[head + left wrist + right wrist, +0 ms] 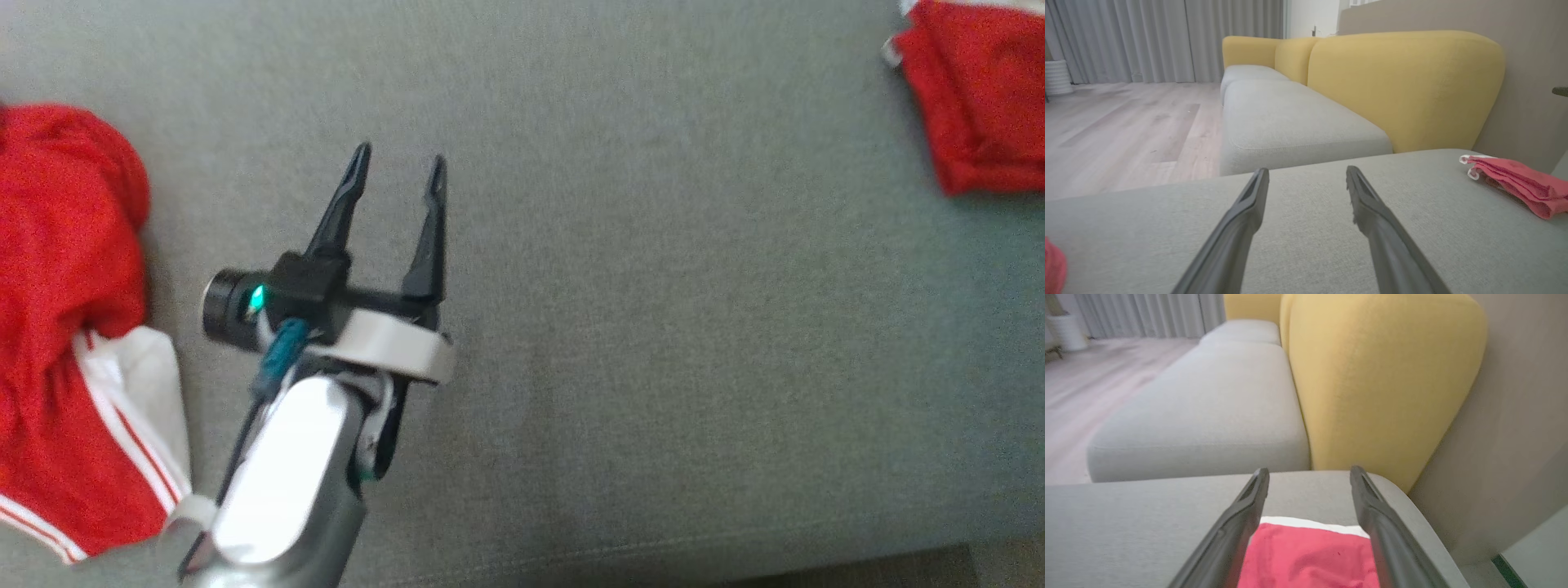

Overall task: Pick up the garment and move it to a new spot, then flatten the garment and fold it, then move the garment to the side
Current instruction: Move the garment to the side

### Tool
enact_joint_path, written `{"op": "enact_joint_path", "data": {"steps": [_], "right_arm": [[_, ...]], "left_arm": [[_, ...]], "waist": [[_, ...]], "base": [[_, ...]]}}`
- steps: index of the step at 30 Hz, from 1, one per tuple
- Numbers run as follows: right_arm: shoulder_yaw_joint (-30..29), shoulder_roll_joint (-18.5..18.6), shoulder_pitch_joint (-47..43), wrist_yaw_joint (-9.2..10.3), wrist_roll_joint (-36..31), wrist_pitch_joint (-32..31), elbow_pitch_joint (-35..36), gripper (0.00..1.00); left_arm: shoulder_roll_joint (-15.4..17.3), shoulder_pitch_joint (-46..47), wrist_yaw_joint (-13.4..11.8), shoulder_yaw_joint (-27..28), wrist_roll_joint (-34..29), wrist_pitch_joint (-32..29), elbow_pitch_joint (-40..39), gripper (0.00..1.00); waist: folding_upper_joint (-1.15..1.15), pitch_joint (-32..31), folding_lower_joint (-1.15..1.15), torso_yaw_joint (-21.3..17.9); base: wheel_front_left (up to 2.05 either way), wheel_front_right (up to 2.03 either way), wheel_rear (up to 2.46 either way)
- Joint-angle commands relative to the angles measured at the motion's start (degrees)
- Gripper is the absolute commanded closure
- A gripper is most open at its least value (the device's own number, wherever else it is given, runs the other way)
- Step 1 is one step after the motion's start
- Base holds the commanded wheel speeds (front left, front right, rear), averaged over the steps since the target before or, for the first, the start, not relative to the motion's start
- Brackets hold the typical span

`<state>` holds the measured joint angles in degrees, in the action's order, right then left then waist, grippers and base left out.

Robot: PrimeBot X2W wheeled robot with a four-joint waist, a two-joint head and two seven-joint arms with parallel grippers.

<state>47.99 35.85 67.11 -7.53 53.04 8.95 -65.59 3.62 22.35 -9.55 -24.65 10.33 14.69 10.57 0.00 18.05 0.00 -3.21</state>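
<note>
Nearest the lens, the robot's left claw hangs over the grey sofa cushion, its two dark fingers spread apart and gripping nothing. At the far left of the head view a crumpled red garment, trimmed in white with thin red stripes, lies heaped on the cushion, close to the left forearm but apart from the fingertips. At the far right a folded red garment sits as a neat layered stack near the cushion's end, well apart from the heap. The right wrist view has the right claw poised over that stack, its fingers wide on either side of the white-edged top and not clamped on it. Whether they brush the cloth cannot be told. The yellow backrest rises beyond. On this showing the folded piece looks carried, flattened, folded and set aside, so that round appears finished or very nearly so. The heap at left seems to be work not yet begun: a pick-up, a spread on the cushion, folds and a move to the side
</note>
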Motion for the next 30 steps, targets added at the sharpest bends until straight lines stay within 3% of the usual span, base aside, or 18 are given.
{"op": "enact_joint_path", "data": {"steps": [1, 12, 17, 23, 30], "right_arm": [[0.5, -0.1, -3.4, 0.04, 0.9, 1.8, 2.5, 0.0], [-2.8, -5.4, -16.5, 0.04, 0.8, 5.9, 12.5, 0.0], [-13.1, -7.3, -27.0, 0.04, -4.7, 6.0, 23.6, 0.0], [-26.0, -12.7, -42.2, 0.04, -15.2, 6.0, 37.2, 0.0], [-33.2, -17.9, -55.0, 0.04, -22.8, 6.0, 47.7, 0.0]], "left_arm": [[1.5, -0.5, 0.0, 3.2, 0.4, 0.3, -2.6, 0.0], [3.1, -7.4, -0.8, 10.4, 2.6, 0.3, -0.8, 0.0], [3.1, -10.6, -0.9, 12.4, 2.3, 0.3, -0.9, 0.0], [2.7, -14.7, 0.2, 14.1, 1.0, 0.3, -3.1, 0.0], [1.4, -17.7, 1.6, 14.4, -0.2, 0.3, -3.9, 0.0]], "waist": [[0.0, -6.4, 0.0, 1.0], [0.0, -16.0, 0.0, 2.7], [0.0, -18.1, 0.0, 3.5], [0.0, -18.5, 0.0, 4.2], [0.0, -18.4, 0.0, 5.5]], "base": [[0.0, 0.0, 0.0], [0.0, 0.0, 0.0], [0.0, 0.0, 0.0], [0.0, 0.0, 0.0], [0.0, 0.0, 0.0]]}}
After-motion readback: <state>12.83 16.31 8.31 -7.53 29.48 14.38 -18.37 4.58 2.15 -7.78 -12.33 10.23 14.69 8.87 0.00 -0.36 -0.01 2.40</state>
